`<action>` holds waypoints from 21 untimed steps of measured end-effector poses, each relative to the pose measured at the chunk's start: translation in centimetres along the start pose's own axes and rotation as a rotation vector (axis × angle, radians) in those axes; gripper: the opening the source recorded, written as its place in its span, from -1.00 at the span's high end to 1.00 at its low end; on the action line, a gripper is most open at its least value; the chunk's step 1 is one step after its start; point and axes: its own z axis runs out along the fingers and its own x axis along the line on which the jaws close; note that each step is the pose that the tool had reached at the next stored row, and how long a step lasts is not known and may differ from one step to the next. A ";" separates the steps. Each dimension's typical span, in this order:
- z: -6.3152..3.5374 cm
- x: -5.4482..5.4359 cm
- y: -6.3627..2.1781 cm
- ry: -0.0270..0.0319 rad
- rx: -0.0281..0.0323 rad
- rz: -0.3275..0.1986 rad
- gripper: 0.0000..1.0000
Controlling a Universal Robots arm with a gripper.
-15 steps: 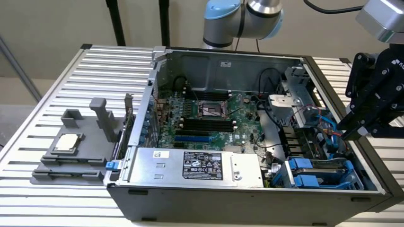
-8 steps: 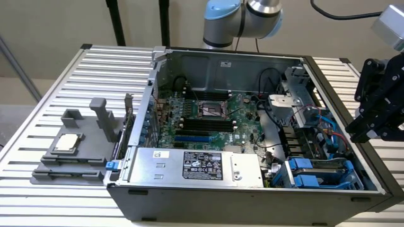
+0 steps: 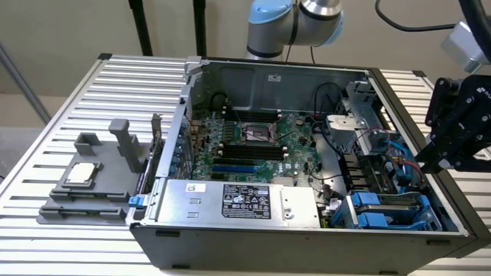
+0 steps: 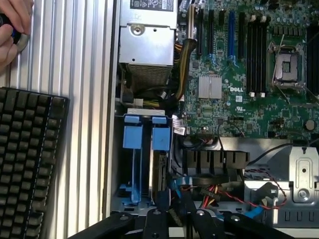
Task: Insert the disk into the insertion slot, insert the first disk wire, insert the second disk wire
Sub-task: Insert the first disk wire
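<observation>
An open computer case (image 3: 307, 253) is laid on a slatted metal surface (image 3: 69, 103). In the exterior view the disk (image 4: 159, 167) is found at the case's 4 o'clock corner. It is seated on edge in the drive bay (image 4: 144, 112) and clipped in its blue carrier. A second blue carrier (image 4: 132, 139) is set just beside it in the same bay.

The end effector (image 3: 438, 158) is held at 3 o'clock, over the case's side wall and just above the bay. Whether it is spread or pressed together cannot be told. In the wrist view it is seen near the disk's end and near a bundle of red, orange and blue cables (image 4: 209, 191). Whether any cable is touched cannot be told.

"DELL" is printed in white on the green board (image 4: 224, 109), next to a small silver heatsink (image 4: 209, 87). A black label (image 3: 245, 201) is carried by the silver power supply (image 3: 295, 207) at 6 o'clock, but its small print cannot be read.

A grey fixture (image 3: 100, 190) is placed on the surface at 9 o'clock, and a chip (image 3: 80, 172) is rested on it. The arm (image 3: 295, 23) is mounted behind the case at 12 o'clock. In the wrist view a black keyboard (image 4: 27, 164) is laid on the surface beside the case, and a hand (image 4: 12, 25) is seen beyond the keyboard.
</observation>
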 end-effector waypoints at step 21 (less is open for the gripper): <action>3.89 -1.3 -1.03 0.0295 -0.0003 0.000 0.51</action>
